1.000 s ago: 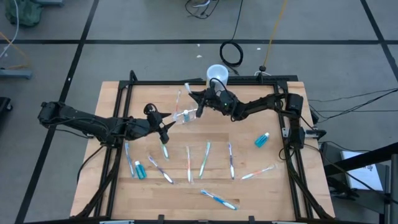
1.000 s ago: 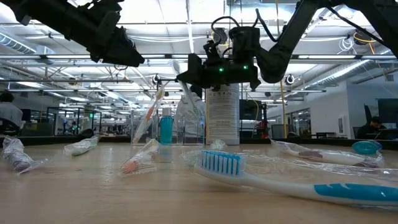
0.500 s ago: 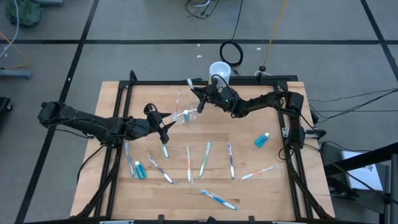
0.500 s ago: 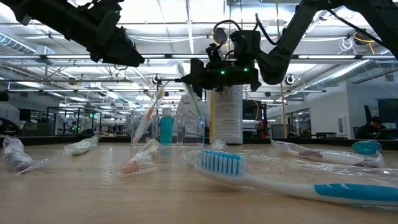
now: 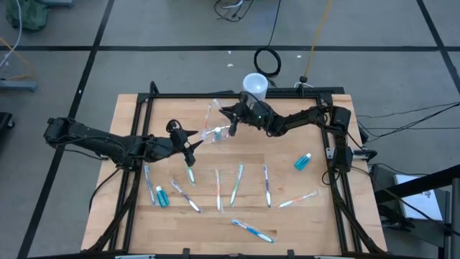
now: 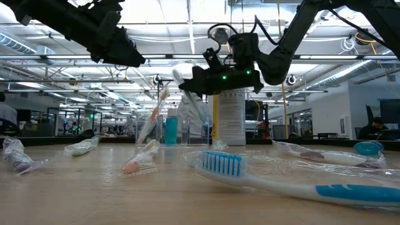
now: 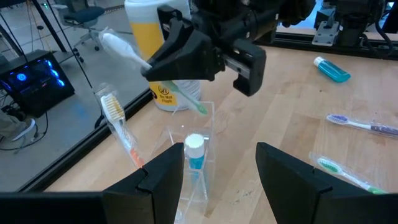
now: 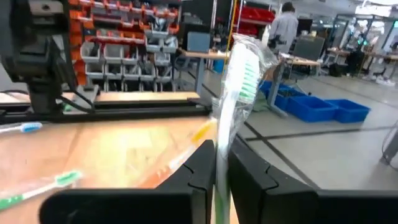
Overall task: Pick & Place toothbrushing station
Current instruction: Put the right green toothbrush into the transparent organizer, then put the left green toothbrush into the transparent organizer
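Left wrist view, clear holder [image 7: 193,152] with teal tube, right fingers [image 7: 186,59] gripping wrapped green toothbrush [image 7: 134,56], left fingers [image 7: 158,180] spread open.

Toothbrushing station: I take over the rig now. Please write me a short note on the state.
Right gripper: shut on a wrapped green toothbrush, its lower end at the clear holder.
Left gripper: open, empty, beside the holder.
Done: holder already has an orange toothbrush and a teal tube.
Left: seat the green brush; several toothbrushes and two teal tubes lie on the table.
The white canister stands behind.
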`<state>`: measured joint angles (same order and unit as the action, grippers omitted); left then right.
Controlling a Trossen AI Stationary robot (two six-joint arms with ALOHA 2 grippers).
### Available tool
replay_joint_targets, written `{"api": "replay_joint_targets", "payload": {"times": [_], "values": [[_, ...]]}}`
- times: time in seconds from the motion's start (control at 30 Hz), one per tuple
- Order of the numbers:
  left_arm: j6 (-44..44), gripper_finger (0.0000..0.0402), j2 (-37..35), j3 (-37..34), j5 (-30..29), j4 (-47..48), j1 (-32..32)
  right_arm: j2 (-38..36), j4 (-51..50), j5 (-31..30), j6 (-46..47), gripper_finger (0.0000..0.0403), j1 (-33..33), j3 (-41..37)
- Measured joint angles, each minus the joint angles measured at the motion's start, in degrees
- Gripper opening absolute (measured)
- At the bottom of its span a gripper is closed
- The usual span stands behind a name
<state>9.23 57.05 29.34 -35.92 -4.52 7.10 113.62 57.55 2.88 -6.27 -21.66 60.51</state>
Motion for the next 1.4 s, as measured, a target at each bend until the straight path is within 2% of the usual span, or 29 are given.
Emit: {"api": "replay_joint_targets", "payload": {"times": [0.1, 0.3, 0.67, 0.87, 1.0, 1.1, 1.23, 1.4], "values": [[-0.01, 0.0207, -0.01, 0.00, 0.00, 0.00, 0.00, 0.00, -1.44, -0.41, -0.26, 0.0043, -0.02, -0.02], [0.00, 0.0207, -0.01, 0.00, 0.00, -0.01, 0.01, 0.00, -1.36, -7.62, -2.24, 0.0075, 0.03, -0.02], [-0.02, 0.0207, -0.01, 0.00, 0.01, -0.01, 0.01, -0.22, -1.39, -7.48, -1.98, 0.0166, 2.12, -0.02], [0.00, 0.0207, -0.01, 0.00, 0.02, 0.00, 0.00, -3.52, -4.69, -7.43, -5.22, 0.0195, 4.88, -0.02], [0.00, 0.0207, -0.01, 0.00, 0.00, -0.08, 0.00, -8.13, -14.16, -12.27, -7.06, 0.0198, 6.68, -0.02], [0.30, 0.0207, 0.00, 0.00, 0.02, -0.30, 0.00, -12.85, -25.84, -16.36, -6.40, 0.0195, 7.58, -0.02], [0.83, 0.0207, 0.01, 0.00, 0.60, -0.06, 0.00, -19.27, -42.46, -16.37, -5.45, 0.0189, 9.02, -0.02], [6.71, 0.0207, 0.01, 0.00, 6.08, 0.10, 0.00, -25.89, -58.41, -16.24, 0.70, 0.0185, 11.05, -0.51]]}}
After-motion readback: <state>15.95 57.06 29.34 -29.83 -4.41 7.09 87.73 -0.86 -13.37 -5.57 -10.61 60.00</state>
